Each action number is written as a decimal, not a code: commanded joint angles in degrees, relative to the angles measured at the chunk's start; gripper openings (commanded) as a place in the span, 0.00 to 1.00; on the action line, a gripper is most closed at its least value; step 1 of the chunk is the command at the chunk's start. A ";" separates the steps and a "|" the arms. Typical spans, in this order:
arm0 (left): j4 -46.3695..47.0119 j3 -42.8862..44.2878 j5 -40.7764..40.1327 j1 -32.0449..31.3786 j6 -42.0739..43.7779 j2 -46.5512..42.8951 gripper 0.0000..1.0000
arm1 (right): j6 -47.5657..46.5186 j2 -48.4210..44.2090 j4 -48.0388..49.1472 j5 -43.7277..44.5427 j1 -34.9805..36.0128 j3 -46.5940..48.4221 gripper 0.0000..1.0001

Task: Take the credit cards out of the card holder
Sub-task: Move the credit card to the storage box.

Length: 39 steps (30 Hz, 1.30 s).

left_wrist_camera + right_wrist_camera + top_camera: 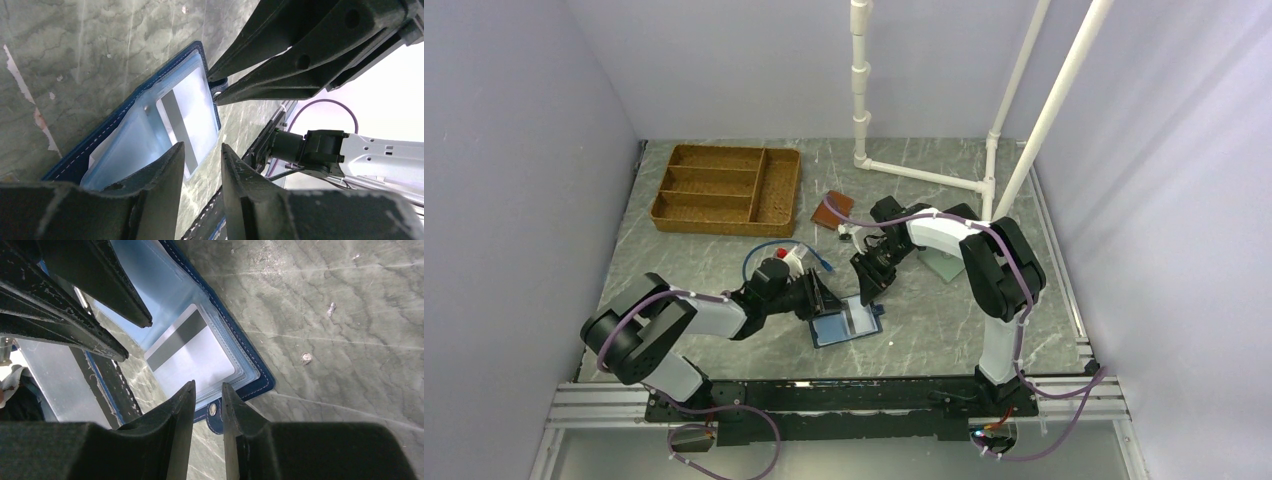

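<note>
I can read no text, label, brand, number or sign in any view. The card point(192, 352) in the open card holder point(261, 379) shows only a dark stripe, with no legible print.

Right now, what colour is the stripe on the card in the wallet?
The stripe is dark grey on a whitish card; clearest in right wrist view.
</note>
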 commanded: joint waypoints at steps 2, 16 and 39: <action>-1.39 2.10 -0.11 -0.41 1.31 0.82 0.38 | 0.48 -1.73 1.34 0.14 -0.22 -0.43 0.28; -11.29 5.29 -3.74 -1.73 2.83 0.78 0.37 | 1.07 -1.43 1.72 0.81 -0.24 -0.68 0.28; -11.92 5.78 -3.74 -1.70 2.32 2.62 0.35 | 1.95 -0.54 2.24 -0.36 -0.21 -1.09 0.17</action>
